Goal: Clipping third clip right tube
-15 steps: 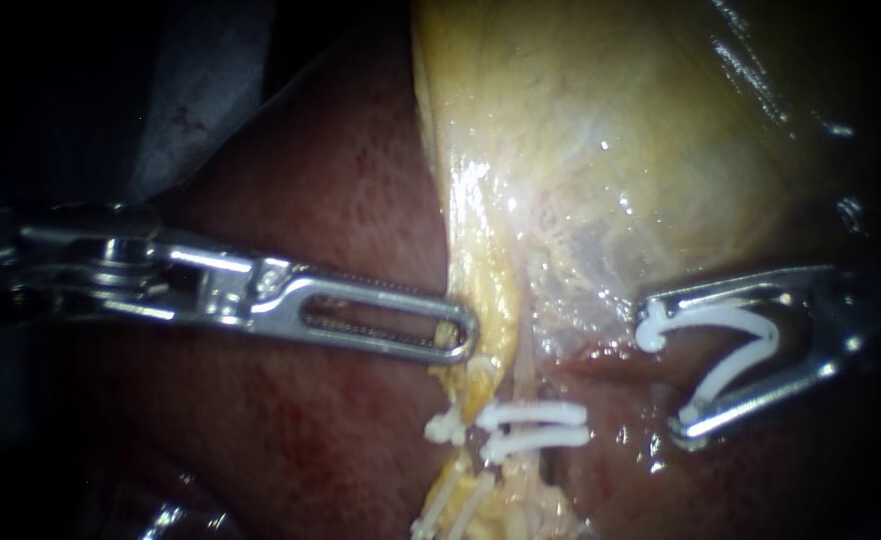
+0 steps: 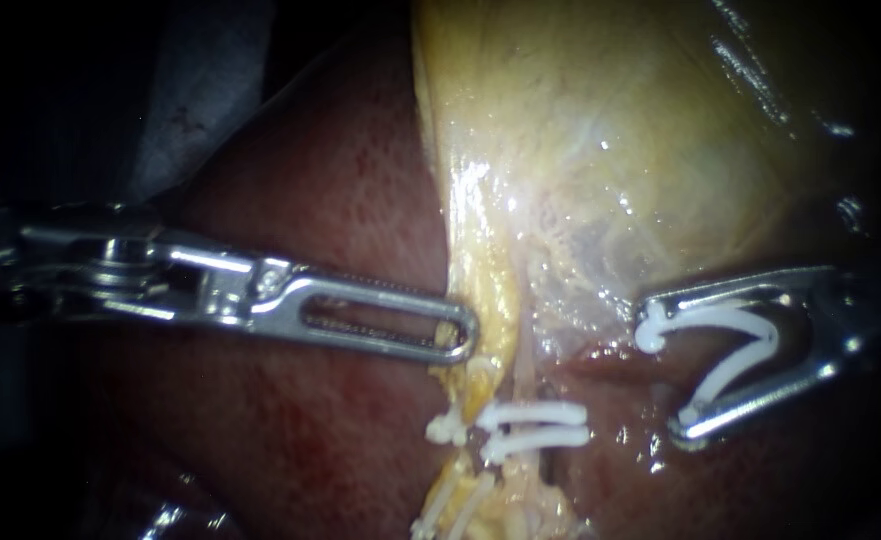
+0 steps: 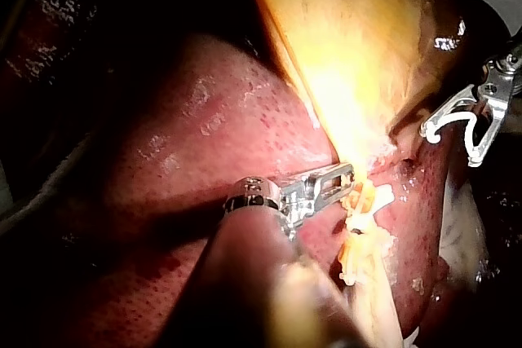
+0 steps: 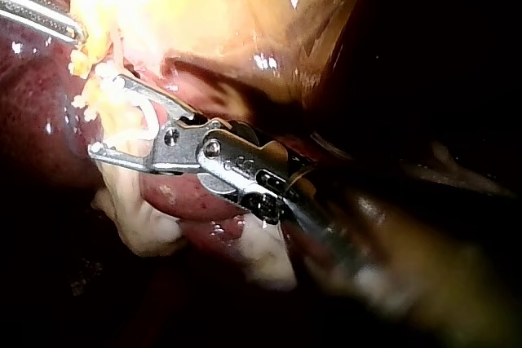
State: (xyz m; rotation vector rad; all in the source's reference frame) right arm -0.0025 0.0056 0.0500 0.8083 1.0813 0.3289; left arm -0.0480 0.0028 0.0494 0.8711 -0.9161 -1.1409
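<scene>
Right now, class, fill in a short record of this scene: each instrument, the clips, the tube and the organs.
Left instrument: jaws shut on yellow tissue beside the tube
Right instrument: jaws wide apart, holding an open white clip, not yet around the tube
Closed clips: two side by side across the tube
Liver: dark red, beneath the instruments
Gallbladder: pale yellow, above the clips

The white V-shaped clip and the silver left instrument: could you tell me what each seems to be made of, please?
White V-shaped clip: probably plastic, since it looks opaque and dull white, with only a soft shine. Silver left instrument: apparently polished metal, given the sharp bright glints along its edges and hinge; which metal cannot be told.
</scene>
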